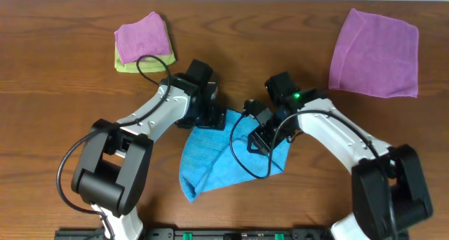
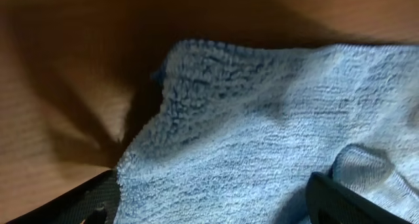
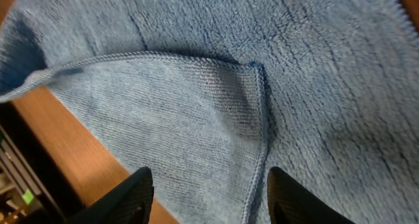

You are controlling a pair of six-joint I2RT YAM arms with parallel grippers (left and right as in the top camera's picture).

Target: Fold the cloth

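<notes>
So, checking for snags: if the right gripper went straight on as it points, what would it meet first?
Likely the cloth, its hemmed corner lying straight ahead of the right gripper; depth is unclear.

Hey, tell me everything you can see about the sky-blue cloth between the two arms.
The cloth is sky-blue, microfibre by its look, fluffy on one face, finely ribbed on the other, with a stitched hem. It lies rumpled on the wooden table near the front middle, one flap turned over onto itself. The left gripper sits open over its far left edge; the right gripper straddles the flap's hem, jaws apart.
</notes>
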